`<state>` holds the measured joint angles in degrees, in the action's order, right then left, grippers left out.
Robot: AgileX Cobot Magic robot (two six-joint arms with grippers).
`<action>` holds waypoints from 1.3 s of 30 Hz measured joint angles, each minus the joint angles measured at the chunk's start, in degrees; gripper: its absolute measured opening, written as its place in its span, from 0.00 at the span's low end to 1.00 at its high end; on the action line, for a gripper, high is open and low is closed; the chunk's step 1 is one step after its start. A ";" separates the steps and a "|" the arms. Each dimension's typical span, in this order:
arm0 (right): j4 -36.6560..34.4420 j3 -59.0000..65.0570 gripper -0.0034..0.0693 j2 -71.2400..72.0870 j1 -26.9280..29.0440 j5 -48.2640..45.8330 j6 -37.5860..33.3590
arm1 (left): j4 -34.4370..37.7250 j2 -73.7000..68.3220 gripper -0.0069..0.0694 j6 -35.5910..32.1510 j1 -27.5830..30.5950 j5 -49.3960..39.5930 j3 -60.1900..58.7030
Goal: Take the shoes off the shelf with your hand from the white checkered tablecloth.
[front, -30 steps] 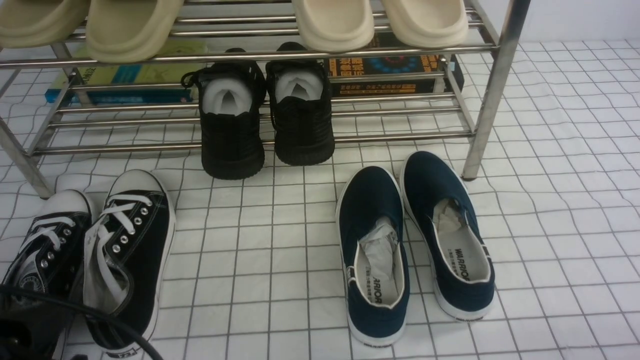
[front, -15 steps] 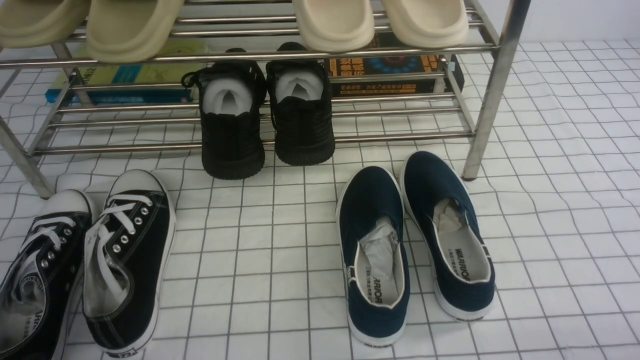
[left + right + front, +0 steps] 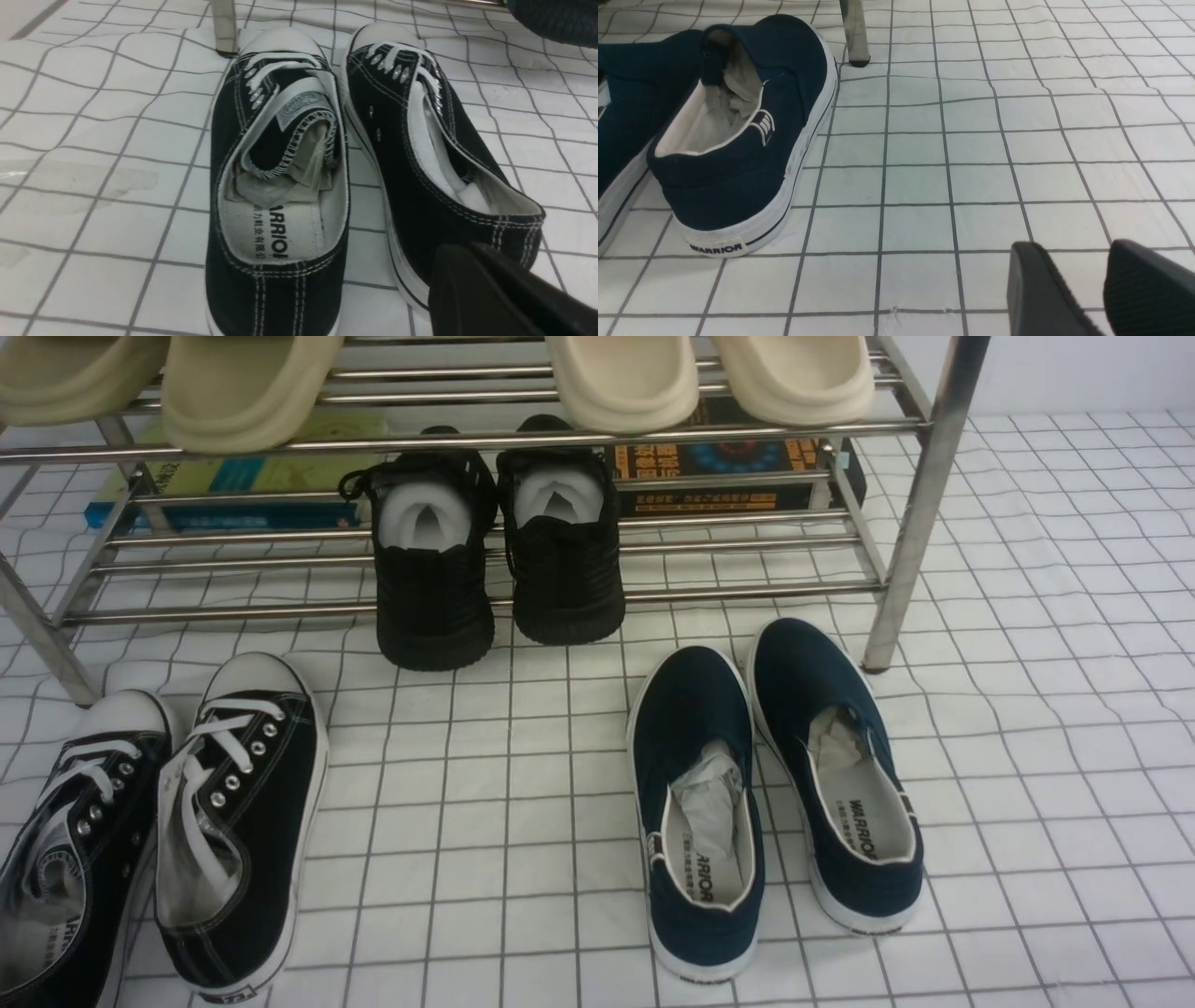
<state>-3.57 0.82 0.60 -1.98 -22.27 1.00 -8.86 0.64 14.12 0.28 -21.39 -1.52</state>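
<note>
Shoes (image 3: 159, 821) off the shelf (image 3: 920, 504), lying on the white checkered tablecloth (image 3: 1046, 709).

Black canvas lace-ups with white toe caps sit side by side at the front-left of the cloth, toes toward the rack's left leg, just in front of it and touching nothing on the bars. Seen from the left wrist, the left gripper (image 3: 495, 289) hangs just behind the heel of one sneaker, its dark fingers pressed together with no gap and nothing between them. Over bare cloth, the right gripper (image 3: 1087, 289) has its two pads parted and empty, near the heel of the navy slip-ons (image 3: 775, 793). Black knit sneakers (image 3: 495, 555) rest on the lowest bars, cream slides (image 3: 439, 378) on the tier above.
</note>
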 joint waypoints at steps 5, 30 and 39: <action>0.00 0.00 0.38 0.00 0.00 0.00 0.00 | 0.00 0.00 0.13 0.00 0.54 0.00 0.00; 0.00 0.00 0.38 0.00 0.00 0.00 0.00 | 0.06 0.00 0.16 0.00 0.54 -0.06 0.00; 0.00 0.00 0.38 0.00 0.00 0.00 0.00 | 0.06 0.00 0.18 0.00 0.54 -0.11 0.00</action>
<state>-3.57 0.82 0.60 -1.98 -22.27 1.00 -8.80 0.64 14.12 0.82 -21.50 -1.52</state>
